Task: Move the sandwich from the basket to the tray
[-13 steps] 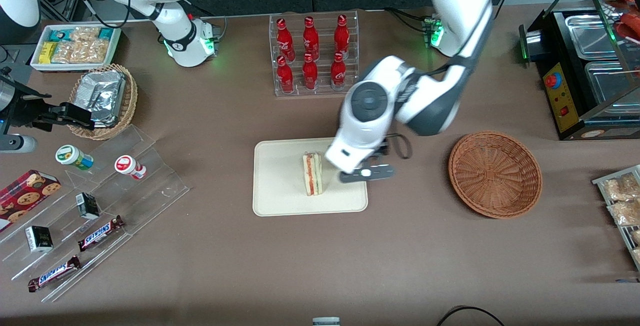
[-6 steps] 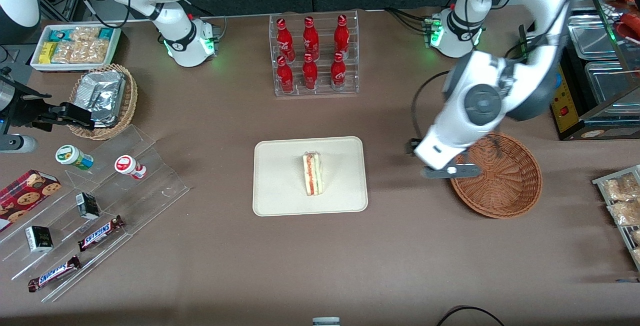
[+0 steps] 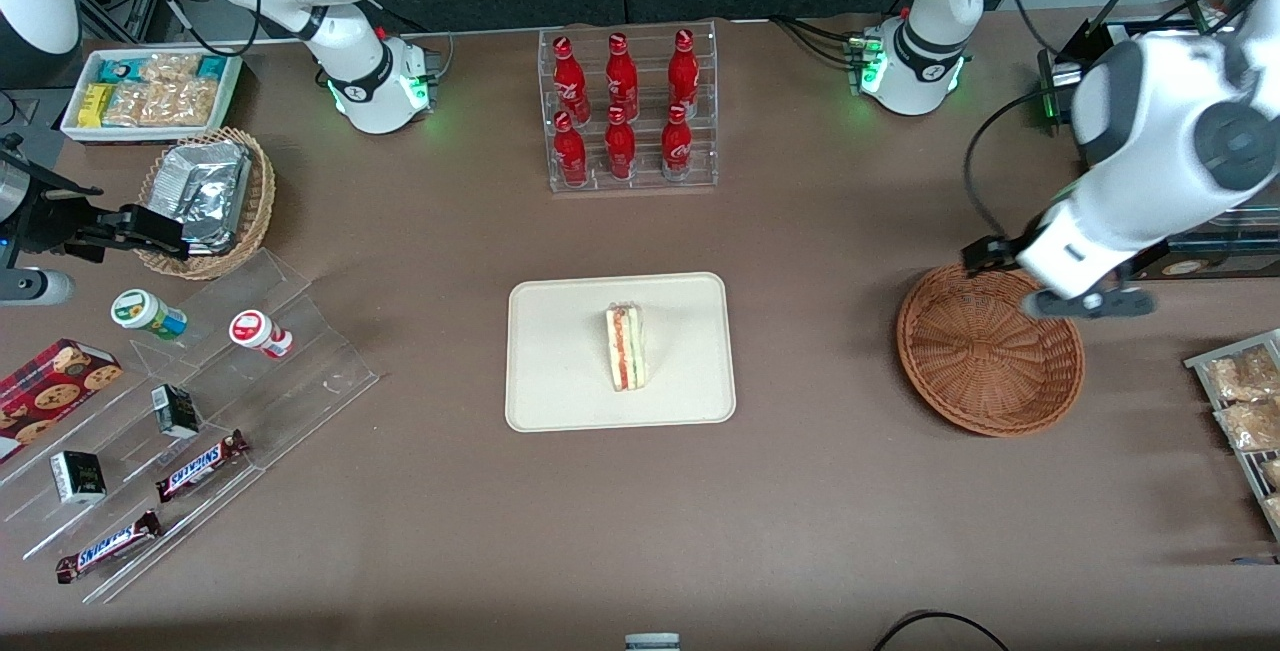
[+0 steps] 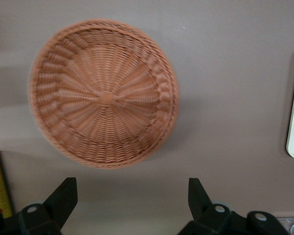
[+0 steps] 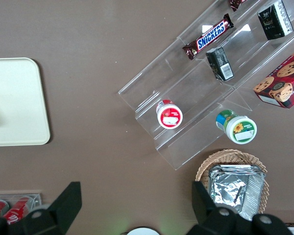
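Front view: gripper [image 3: 1085, 303] spread wide and unladen above basket [image 3: 975, 371] rim, sandwich [image 3: 625, 347] mid-tray [image 3: 560, 401]

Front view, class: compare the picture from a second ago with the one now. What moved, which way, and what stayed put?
The gripper swung away from the tray, across the table toward the working arm's end, and now hangs open and empty by the basket rim. It took hold of nothing. The sandwich stayed on the tray, and the basket stayed empty and unmoved.
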### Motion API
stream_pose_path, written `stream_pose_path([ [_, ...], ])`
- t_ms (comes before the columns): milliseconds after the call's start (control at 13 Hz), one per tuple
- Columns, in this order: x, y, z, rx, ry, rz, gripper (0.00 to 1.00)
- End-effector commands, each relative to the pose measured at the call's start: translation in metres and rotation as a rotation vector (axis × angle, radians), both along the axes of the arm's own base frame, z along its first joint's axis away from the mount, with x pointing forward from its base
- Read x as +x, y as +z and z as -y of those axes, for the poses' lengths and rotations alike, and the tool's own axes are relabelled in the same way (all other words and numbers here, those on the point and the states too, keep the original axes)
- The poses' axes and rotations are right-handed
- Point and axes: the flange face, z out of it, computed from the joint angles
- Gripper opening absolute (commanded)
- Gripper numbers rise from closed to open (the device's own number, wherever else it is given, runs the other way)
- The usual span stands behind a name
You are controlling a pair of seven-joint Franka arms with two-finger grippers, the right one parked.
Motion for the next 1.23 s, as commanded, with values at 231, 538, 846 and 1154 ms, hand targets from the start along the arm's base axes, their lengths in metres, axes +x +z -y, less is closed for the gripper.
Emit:
stream_pose_path([
  [231,-0.007,0.079,-0.013,-0.008,0.013,0.056,1.0],
  [538,0.002,0.127,-0.017,-0.005,0.013,0.129,1.0],
  [846,-0.001,0.155,-0.017,-0.005,0.019,0.123,1.0],
  [1154,-0.003,0.172,-0.018,-0.002,0.016,0.13,1.0],
])
